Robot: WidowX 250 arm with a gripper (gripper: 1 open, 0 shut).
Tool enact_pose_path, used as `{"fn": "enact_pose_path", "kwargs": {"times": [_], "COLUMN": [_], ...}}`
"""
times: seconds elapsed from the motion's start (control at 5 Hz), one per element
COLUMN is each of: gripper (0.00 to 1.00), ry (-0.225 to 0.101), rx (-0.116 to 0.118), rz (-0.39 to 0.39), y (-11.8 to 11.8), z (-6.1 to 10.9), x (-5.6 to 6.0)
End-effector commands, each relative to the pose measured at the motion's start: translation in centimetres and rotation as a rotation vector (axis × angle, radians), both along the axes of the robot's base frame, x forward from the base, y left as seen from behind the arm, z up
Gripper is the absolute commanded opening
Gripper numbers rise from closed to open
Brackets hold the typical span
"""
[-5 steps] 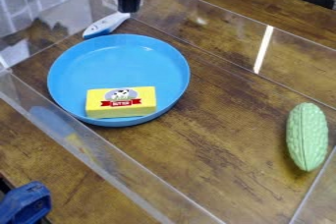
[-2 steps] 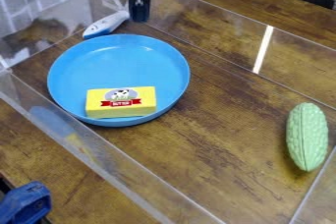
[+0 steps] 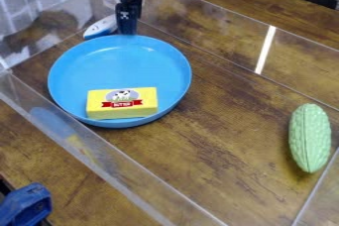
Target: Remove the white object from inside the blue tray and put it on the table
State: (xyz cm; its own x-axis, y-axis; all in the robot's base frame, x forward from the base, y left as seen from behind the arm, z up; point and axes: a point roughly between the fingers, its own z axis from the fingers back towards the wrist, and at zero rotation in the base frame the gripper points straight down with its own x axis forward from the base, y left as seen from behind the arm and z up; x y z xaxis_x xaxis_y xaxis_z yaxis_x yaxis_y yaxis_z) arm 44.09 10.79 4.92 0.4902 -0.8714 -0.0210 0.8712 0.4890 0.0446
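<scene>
The blue tray (image 3: 55, 79) sits left of centre on the table (image 3: 232, 91). The white object (image 3: 98, 28) lies on the wood just outside the tray's far-left rim, partly covered by the arm. My dark gripper (image 3: 126, 28) hangs over the tray's far rim, right beside the white object, open with nothing in it. Only a yellow butter block with a red label (image 3: 122, 100) rests inside the tray, near its front.
A bumpy green vegetable (image 3: 310, 137) lies at the right edge of the table. Clear edging (image 3: 93, 156) runs along the front and left sides. A blue item (image 3: 23, 205) shows at the bottom-left corner, off the table.
The gripper has come down and forward from the top edge to the tray's far rim, beside the white object. The white object, tray and butter block have stayed put.
</scene>
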Motion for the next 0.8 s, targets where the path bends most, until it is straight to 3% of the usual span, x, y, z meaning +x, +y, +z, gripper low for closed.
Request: {"fn": "enact_pose_path", "kwargs": {"times": [0.0, 0.4, 0.6], "gripper": [1.0, 1.0, 1.0], "ry": [-0.08, -0.071, -0.061], "rx": [0.006, -0.017, -0.03], "rz": [0.045, 0.152, 0.128], "y": [0.7, 3.3, 4.3], "z": [2.2, 2.1, 1.1], "x": [0.6, 0.7, 0.8]}}
